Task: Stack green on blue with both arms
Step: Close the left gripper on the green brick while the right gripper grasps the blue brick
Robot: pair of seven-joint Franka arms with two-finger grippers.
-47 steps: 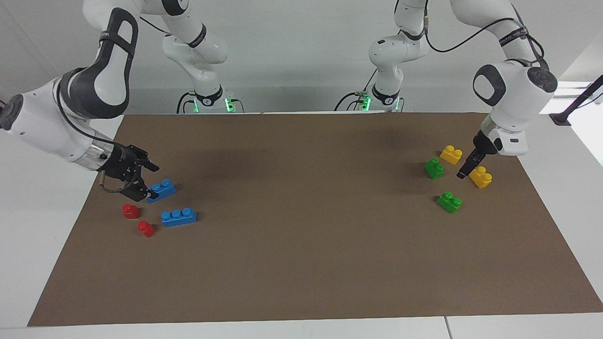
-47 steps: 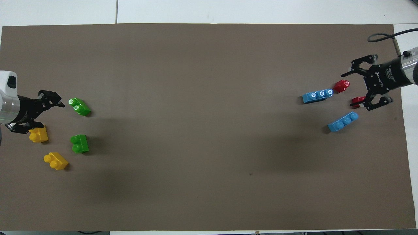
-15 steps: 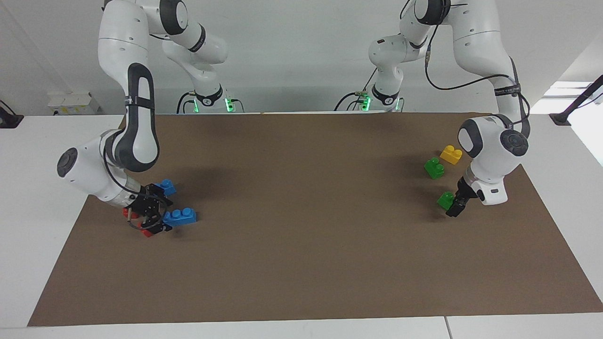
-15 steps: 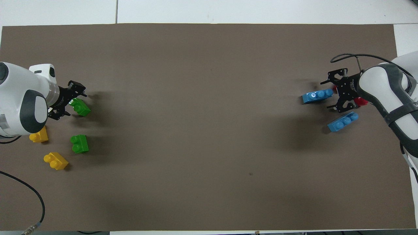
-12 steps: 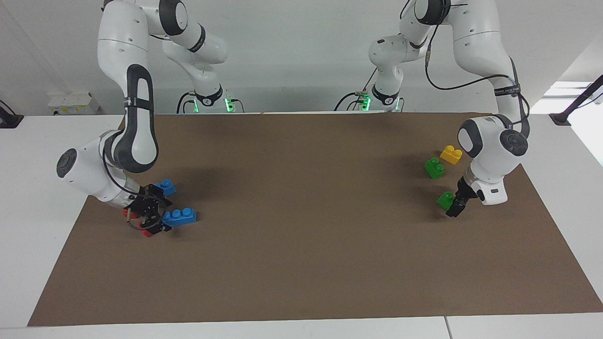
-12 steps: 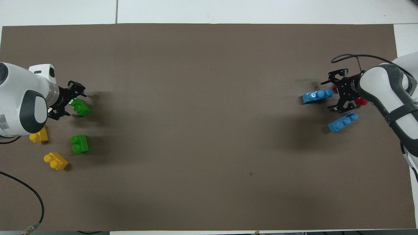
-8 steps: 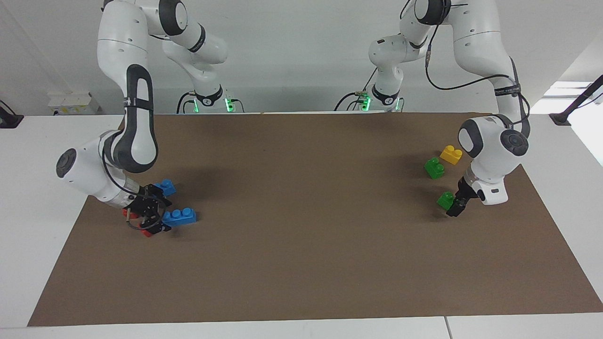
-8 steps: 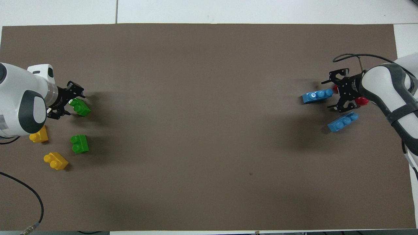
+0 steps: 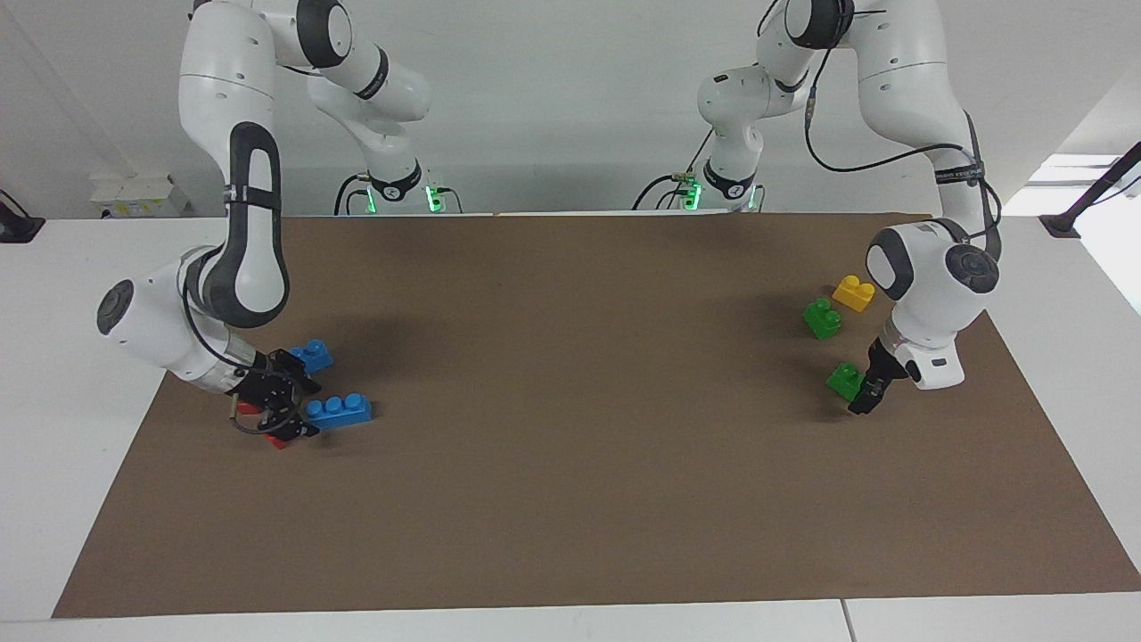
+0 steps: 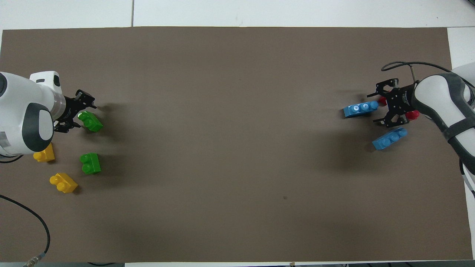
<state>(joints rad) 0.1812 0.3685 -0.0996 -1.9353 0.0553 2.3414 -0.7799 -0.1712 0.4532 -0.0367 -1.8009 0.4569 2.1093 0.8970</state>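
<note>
**Both claws low at their bricks**

The left claw (image 9: 863, 395) sat low at a green brick (image 9: 841, 380) on the brown mat (image 9: 570, 499) covering the tabletop, its fingers either side; whether they pinched it I cannot tell. A second green brick (image 9: 821, 318) lay at about 11 o'clock from it in the facing view. The right claw (image 9: 287, 412), arm bent low, stood at one end of a blue brick (image 9: 339, 411); its grip is also unclear. It half hid a red brick (image 10: 412, 115).
</note>
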